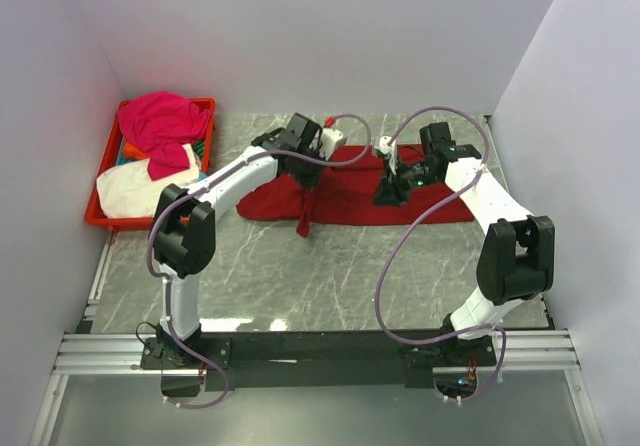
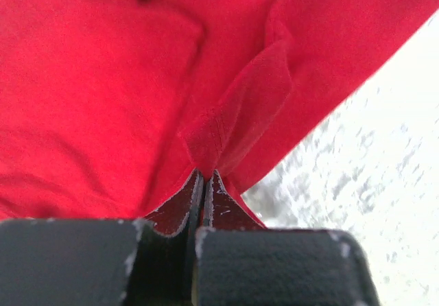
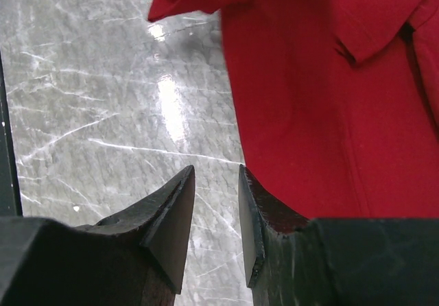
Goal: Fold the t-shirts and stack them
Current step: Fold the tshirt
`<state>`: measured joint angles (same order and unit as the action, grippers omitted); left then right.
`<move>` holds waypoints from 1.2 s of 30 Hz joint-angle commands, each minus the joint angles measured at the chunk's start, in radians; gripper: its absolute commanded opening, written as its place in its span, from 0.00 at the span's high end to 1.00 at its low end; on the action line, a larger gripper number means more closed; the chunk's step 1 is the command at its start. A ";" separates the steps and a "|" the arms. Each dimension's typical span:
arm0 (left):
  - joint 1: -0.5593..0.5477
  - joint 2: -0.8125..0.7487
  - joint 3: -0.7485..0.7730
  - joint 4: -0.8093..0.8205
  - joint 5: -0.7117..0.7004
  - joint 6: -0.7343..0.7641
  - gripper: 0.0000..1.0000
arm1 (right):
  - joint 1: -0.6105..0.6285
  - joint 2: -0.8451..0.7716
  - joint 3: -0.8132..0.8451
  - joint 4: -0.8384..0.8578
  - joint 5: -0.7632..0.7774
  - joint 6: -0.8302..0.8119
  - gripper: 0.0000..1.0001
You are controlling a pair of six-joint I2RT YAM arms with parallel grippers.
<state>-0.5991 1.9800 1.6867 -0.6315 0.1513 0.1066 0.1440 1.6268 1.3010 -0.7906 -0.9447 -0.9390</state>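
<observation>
Cloth of the dark red shirt (image 1: 350, 201) is pinched in the left gripper (image 2: 204, 177), whose jaws are pressed fully together on a raised ridge of fabric in the shirt's left part. A tight hold on a small bunch like this would let the arm lift or drag that part without the fabric slipping. The shirt lies spread across the far middle of the desk (image 1: 300, 276), between the two arms, with a narrow flap trailing toward the near side under the left arm. The right gripper (image 3: 216, 172) hangs well above the shirt's edge, jaws parted with nothing between them, one finger over red cloth and the other over bare stone. It looks lined up to take a matching hold so both ends can move together. Off to the left, the crate (image 1: 95, 216) holds the other shirts, a magenta shirt (image 1: 160, 121) heaped over a cream shirt (image 1: 130, 191). I judge the fold to be already under way.
</observation>
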 commanded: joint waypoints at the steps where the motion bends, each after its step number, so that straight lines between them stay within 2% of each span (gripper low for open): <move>1: -0.005 0.016 0.099 -0.039 -0.019 0.083 0.99 | -0.011 -0.050 0.003 -0.004 -0.029 0.000 0.61; 12: -0.005 0.086 0.171 -0.002 -0.070 0.185 1.00 | -0.026 -0.050 0.001 -0.002 -0.034 0.005 0.61; 17: -0.001 0.137 0.214 -0.034 -0.087 0.177 0.99 | -0.030 -0.050 0.000 -0.004 -0.039 0.002 0.61; 22: 0.012 0.131 0.199 -0.056 -0.029 0.137 0.96 | -0.031 -0.042 0.000 -0.013 -0.039 -0.009 0.61; 24: 0.028 0.125 0.189 -0.054 -0.001 0.099 0.91 | -0.030 -0.035 -0.002 -0.022 -0.052 -0.020 0.61; 25: 0.045 0.122 0.186 -0.047 0.023 0.082 0.81 | -0.029 -0.031 -0.002 -0.033 -0.057 -0.032 0.61; 28: 0.088 0.099 0.170 -0.033 0.071 -0.002 0.64 | -0.021 -0.031 -0.011 -0.033 -0.063 -0.047 0.61; 31: 0.116 0.028 0.119 -0.002 0.099 -0.021 0.59 | -0.011 -0.041 -0.026 -0.022 -0.049 -0.067 0.61; 34: 0.134 -0.078 0.003 0.035 0.062 -0.001 0.57 | 0.020 -0.059 -0.071 -0.021 -0.042 -0.134 0.55; 35: 0.137 -0.107 -0.074 0.055 0.016 0.020 0.57 | 0.037 -0.070 -0.089 -0.019 -0.039 -0.174 0.42; 36: 0.139 -0.137 -0.119 0.073 -0.005 0.033 0.57 | 0.078 -0.096 -0.110 -0.016 -0.026 -0.220 0.34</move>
<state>-0.4538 1.9858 1.6581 -0.6193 0.1799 0.1265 0.1547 1.6146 1.2358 -0.8021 -0.9668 -1.0252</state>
